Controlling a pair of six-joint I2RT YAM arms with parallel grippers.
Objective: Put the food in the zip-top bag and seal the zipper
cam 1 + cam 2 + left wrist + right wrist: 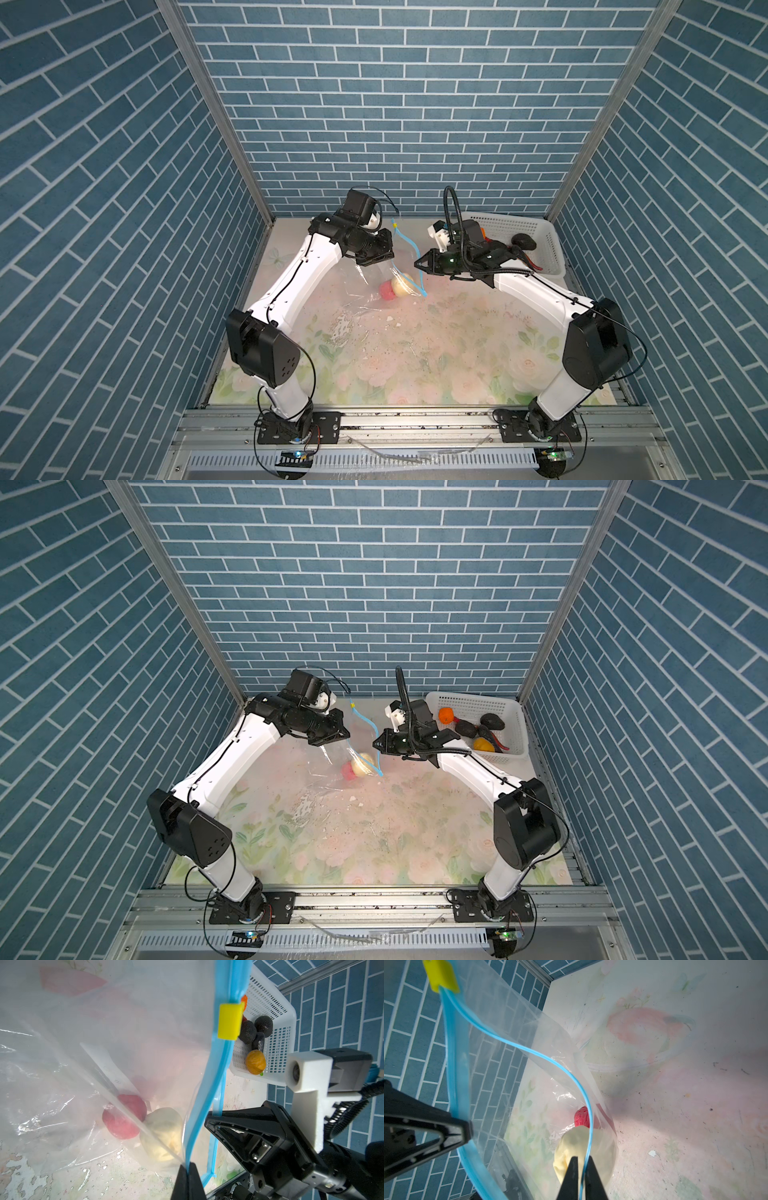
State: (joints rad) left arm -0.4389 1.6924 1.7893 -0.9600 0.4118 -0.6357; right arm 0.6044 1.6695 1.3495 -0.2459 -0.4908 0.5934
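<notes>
My left claw is clamped on one lip of the zipper. My right claw is pinched shut on the other lip, so the zip-top bag hangs between them with its mouth parted.

As I judge it, the step in hand is to widen that mouth without spilling. I should keep both pinches on the stiff blue strip, not on the thin film, which would likely slip or stretch. I should draw the lips apart slowly and evenly, and hold the mouth higher than the belly so nothing rolls out. The yellow slider sits at the strip's far end, clear of both claws.

The bag is toward the far edge of the tabletop, about midway between its left and right edges. Inside it, a pink piece and a cream piece touch each other, near my right claw's tips and lower down.

More food sits in the white basket at the far right corner: an orange piece, black lumps and a yellow-orange piece. With both claws occupied, one will have to let go of its lip to fetch them.
</notes>
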